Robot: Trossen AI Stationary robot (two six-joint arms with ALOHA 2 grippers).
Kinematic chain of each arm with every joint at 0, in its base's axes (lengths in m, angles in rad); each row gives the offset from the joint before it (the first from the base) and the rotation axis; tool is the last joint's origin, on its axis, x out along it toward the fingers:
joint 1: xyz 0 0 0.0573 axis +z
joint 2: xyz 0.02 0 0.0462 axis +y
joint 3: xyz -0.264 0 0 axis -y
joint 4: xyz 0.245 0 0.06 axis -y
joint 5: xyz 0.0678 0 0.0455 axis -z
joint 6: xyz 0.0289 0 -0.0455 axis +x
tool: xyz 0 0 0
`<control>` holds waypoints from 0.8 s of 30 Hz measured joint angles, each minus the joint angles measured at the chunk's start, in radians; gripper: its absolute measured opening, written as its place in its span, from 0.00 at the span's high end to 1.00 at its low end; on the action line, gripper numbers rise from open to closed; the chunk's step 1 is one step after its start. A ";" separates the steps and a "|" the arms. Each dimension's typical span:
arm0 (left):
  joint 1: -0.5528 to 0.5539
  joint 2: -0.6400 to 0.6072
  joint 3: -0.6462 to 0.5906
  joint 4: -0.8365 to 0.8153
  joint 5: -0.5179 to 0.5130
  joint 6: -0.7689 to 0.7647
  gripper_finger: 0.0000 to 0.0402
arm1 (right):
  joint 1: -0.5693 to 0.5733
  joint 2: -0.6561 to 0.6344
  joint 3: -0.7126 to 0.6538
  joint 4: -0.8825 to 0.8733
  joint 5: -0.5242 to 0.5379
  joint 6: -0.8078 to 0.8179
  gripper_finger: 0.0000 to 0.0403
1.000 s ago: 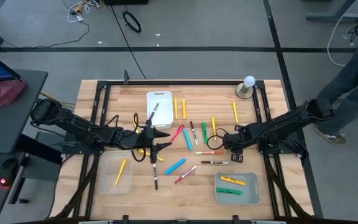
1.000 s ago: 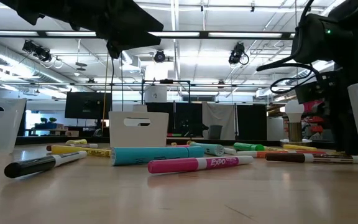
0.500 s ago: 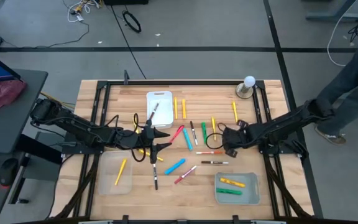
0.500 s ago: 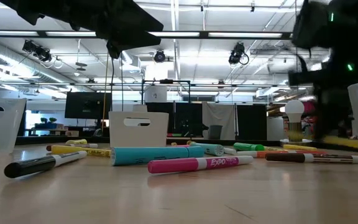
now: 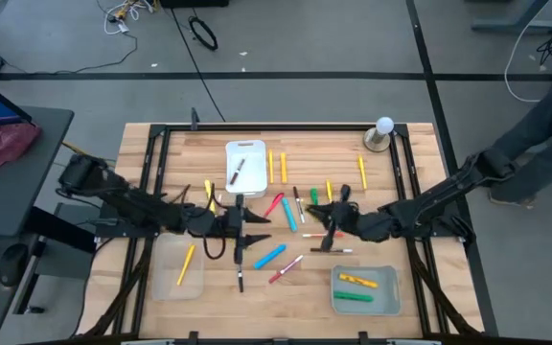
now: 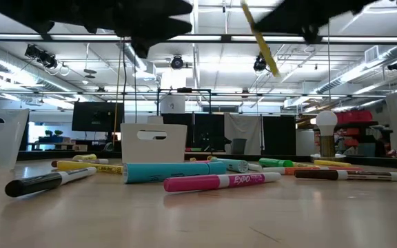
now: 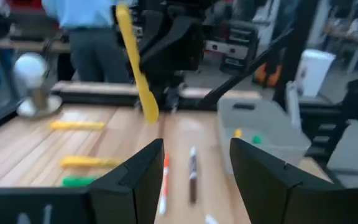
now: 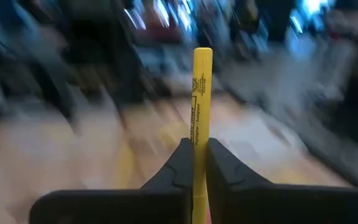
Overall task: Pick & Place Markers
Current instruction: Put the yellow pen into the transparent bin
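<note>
Many markers lie loose on the wooden table (image 5: 415, 153), among them a teal one (image 6: 174, 171), a pink one (image 6: 219, 181) and a black one (image 6: 43, 181). My right gripper (image 5: 326, 222), over the table's middle, is shut on a yellow marker (image 8: 199, 106). This marker also shows in the low view (image 6: 260, 38) and the left wrist view (image 7: 135, 62). My left gripper (image 7: 194, 168) stands open and holds nothing. It is just left of the middle (image 5: 254, 228), level, facing the right gripper. My right gripper pinches the yellow marker's barrel (image 8: 196, 149) between its two fingers. The fingers lie about level and point toward the table's left. A long stretch of the marker sticks out past the fingertips. It is lifted clear of the table and slants steeply.
A white tray (image 5: 245, 163) at the far middle holds a dark marker. A clear tray (image 5: 166, 273) near left holds a yellow one. A clear tray (image 5: 386, 297) near right holds a yellow and a green one. A bulb on a stand (image 5: 382, 132) is far right. A person (image 5: 544, 125) stands beyond the right edge.
My right gripper has risen from the table and tipped from pointing down to about level. It has moved toward the table's left and taken the yellow marker up clear of the table. My left gripper has moved a little toward the right, staying open.
</note>
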 joint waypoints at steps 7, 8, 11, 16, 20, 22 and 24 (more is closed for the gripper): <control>0.007 0.175 0.017 0.303 0.000 0.014 0.52 | 0.001 0.157 -0.033 0.611 -0.248 -0.207 0.97; 0.014 0.192 0.028 0.311 0.003 0.006 0.52 | -0.002 0.185 -0.033 0.661 -0.275 -0.211 0.97; 0.033 0.231 0.073 0.314 0.062 -0.022 0.52 | -0.001 0.269 -0.032 0.746 -0.315 -0.211 0.97; 0.049 0.275 0.142 0.312 0.171 -0.034 0.52 | -0.002 0.357 -0.030 0.824 -0.304 -0.202 0.97; 0.048 0.280 0.158 0.284 0.183 -0.025 0.53 | -0.002 0.374 -0.030 0.845 -0.298 -0.195 0.97; 0.048 0.280 0.158 0.274 0.182 -0.023 0.56 | -0.002 0.374 -0.030 0.846 -0.296 -0.196 0.97; 0.049 0.280 0.158 0.270 0.182 -0.023 0.62 | -0.002 0.374 -0.029 0.846 -0.294 -0.197 0.97</control>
